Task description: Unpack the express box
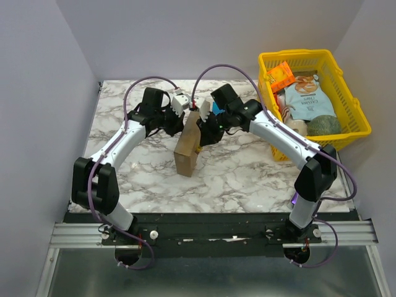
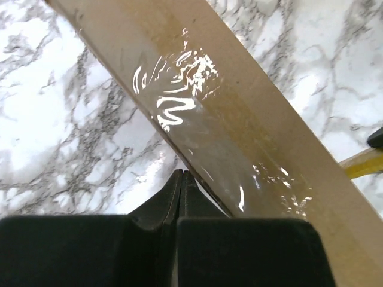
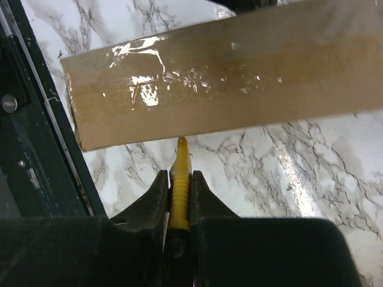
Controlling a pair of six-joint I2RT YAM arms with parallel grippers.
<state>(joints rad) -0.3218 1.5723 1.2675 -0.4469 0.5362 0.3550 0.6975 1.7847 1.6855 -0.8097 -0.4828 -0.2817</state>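
Observation:
The express box [image 1: 187,151], plain brown cardboard with glossy clear tape along it, stands on edge in the middle of the marble table. In the left wrist view its taped side [image 2: 239,119] runs diagonally just beyond my left gripper [image 2: 182,173], which is shut with nothing between the fingers. My left gripper [image 1: 177,125] sits against the box's upper left. My right gripper [image 3: 178,174] is shut on a ribbed yellow tool [image 3: 181,152] whose tip touches the lower edge of the box [image 3: 227,78]. From above, the right gripper [image 1: 204,132] is at the box's upper right.
A yellow plastic basket [image 1: 297,57] at the back right holds snack bags and an orange packet [image 1: 279,75]. A small blue item [image 1: 216,108] shows behind the right wrist. The dark front rail [image 3: 36,149] runs along the table's near edge.

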